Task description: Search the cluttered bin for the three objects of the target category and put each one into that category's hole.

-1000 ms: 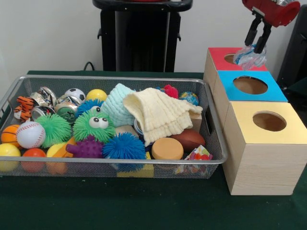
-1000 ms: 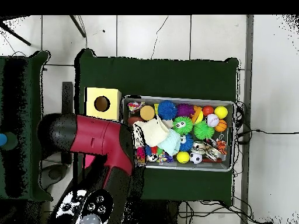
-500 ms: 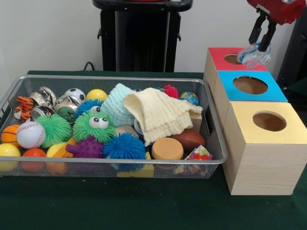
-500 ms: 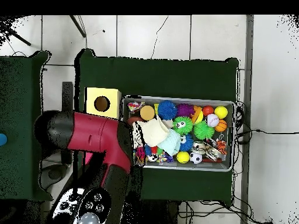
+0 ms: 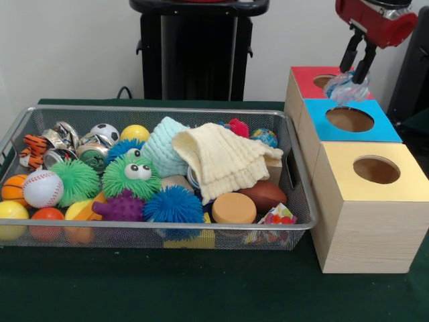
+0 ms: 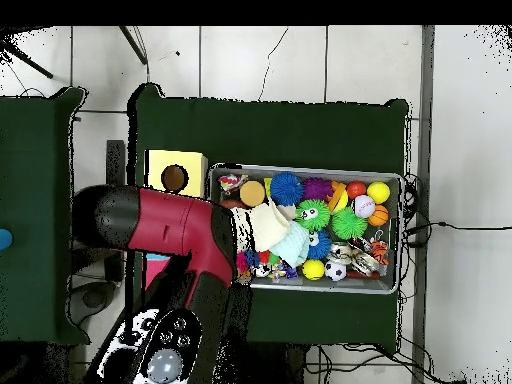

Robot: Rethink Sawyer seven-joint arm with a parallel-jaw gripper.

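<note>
Since the earlier frames the hand (image 5: 354,59) has barely moved, so the crinkled bluish wrapper (image 5: 346,85) still hangs over the red and blue boxes much as before. Everything in the wire bin (image 5: 298,176) lies as it did.

Reading from the left in the front view, the bin holds its clutter: a baseball (image 5: 42,188), spiky green balls with the googly-eyed one (image 5: 131,176) among them, a blue spiky ball (image 5: 173,204), and a cream knitted cloth (image 5: 224,161) draped over the middle. Right of the bin stand three boxes in a row on the green surface (image 5: 201,288): the yellow box (image 5: 372,201) nearest the camera, the blue box (image 5: 348,124) behind it, and the red box farthest back.

The hand's two dark fingers (image 5: 347,51) are closed on the top of the wrapper, pinching it; the wrapper droops straight down from them and its lower end seems to hang just above the blue box's hole (image 5: 324,81), though the view is too oblique to be certain. In the overhead view the arm (image 6: 165,228) covers most of that box.

The coming release turns on one relation: the blue box's hole lies just below and a touch nearer the camera than the hanging wrapper, so a small correction toward the camera would probably centre it before letting go.
</note>
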